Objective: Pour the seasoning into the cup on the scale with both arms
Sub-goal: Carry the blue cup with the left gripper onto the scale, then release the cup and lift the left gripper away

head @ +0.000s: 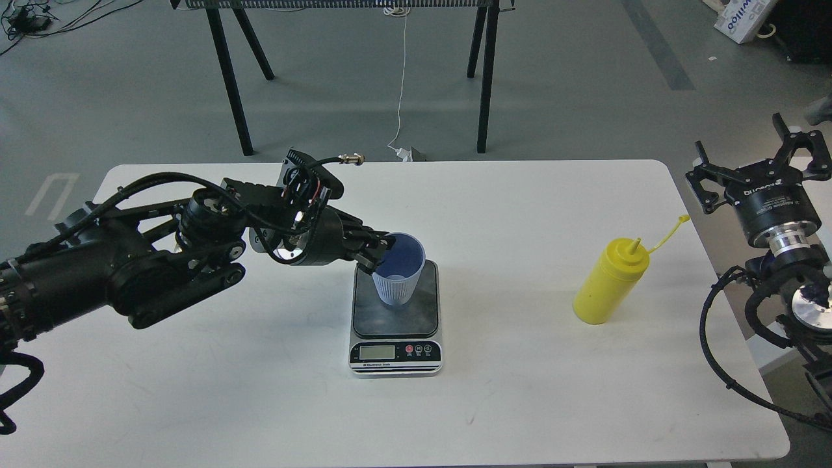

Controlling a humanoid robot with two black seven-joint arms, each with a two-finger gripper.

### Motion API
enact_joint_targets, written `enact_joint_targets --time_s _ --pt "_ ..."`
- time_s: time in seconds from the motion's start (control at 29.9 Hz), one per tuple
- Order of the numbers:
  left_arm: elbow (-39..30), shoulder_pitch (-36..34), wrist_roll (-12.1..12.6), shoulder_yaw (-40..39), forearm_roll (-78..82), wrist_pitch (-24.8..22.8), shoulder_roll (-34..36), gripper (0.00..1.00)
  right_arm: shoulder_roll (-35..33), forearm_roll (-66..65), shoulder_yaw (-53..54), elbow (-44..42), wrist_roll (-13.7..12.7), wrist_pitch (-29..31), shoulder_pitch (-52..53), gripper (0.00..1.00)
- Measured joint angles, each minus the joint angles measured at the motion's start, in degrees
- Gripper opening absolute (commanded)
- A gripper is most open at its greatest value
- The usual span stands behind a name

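Observation:
The pale blue ribbed cup (396, 273) is upright over the dark platform of the scale (396, 318), at its back part; I cannot tell whether its base touches the platform. My left gripper (378, 250) is shut on the cup's left rim. The yellow seasoning bottle (610, 281) stands on the table to the right, nozzle up, its tethered cap hanging out to the upper right. My right gripper (754, 169) is open and empty, beyond the table's right edge, apart from the bottle.
The white table (260, 390) carries only the scale and the bottle. Black stand legs (227, 78) and a white cable are on the floor behind the table. My left arm lies across the table's left part.

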Motion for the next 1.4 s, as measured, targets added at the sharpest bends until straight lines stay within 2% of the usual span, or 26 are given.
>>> enact_joint_targets --time_s 0.1,0.17,0.37,0.4,0.47,0.5,0.57,0.67,0.9,1.04,1.1,1.4 --pt "0.06 0.00 -0.05 0.54 0.22 -0.38 -0.02 0.09 -0.24 0.00 0.03 0.00 0.00 0.00 0.00 1.00" --pt "0.06 0.12 -0.05 0.60 0.24 -0.52 -0.02 0.16 -0.35 0.00 0.03 0.00 0.00 0.00 0.00 1.00" --pt "0.04 0.30 0.76 0.60 0.18 -0.69 -0.55 0.51 -0.41 0.00 0.04 0.00 0.01 0.00 -0.08 1.00" --pt "0.02 0.30 1.37 0.59 0.13 -0.69 -0.64 0.57 -0.41 0.00 0.06 0.00 0.01 0.00 -0.08 1.00" --pt "-0.01 0.30 3.03 0.54 -0.22 -0.69 -0.72 0.75 -0.41 0.00 0.09 0.00 0.01 0.00 -0.09 1.00" --pt "-0.02 0.30 4.10 0.42 -0.49 -0.69 -0.73 0.80 -0.43 0.00 0.09 0.00 0.01 0.00 -0.09 1.00" --pt "-0.13 0.30 6.49 -0.25 -1.21 -0.26 -0.63 0.80 -0.61 0.00 0.09 0.06 0.01 0.00 -0.09 1.00" --pt "-0.50 0.24 8.01 -2.53 -4.84 0.78 -0.23 0.82 -1.49 0.07 0.10 0.91 0.01 0.00 -0.16 1.00" --pt "-0.86 -1.20 7.90 -9.28 -22.54 1.05 2.69 0.90 -3.80 0.10 0.11 4.14 0.01 0.00 -1.24 1.00" --pt "-0.75 -1.52 7.82 -16.19 -37.60 1.14 3.34 0.95 -5.81 0.06 0.17 8.13 0.01 0.00 -3.42 1.00" --pt "-0.07 -1.50 7.83 -18.70 -45.08 1.42 3.34 0.99 -6.70 -0.13 0.12 10.99 0.01 0.00 -5.93 1.00" --pt "7.62 0.08 7.55 -27.02 -80.93 3.38 1.79 1.00 -12.94 -0.22 0.46 25.36 0.98 0.00 -23.49 1.00"
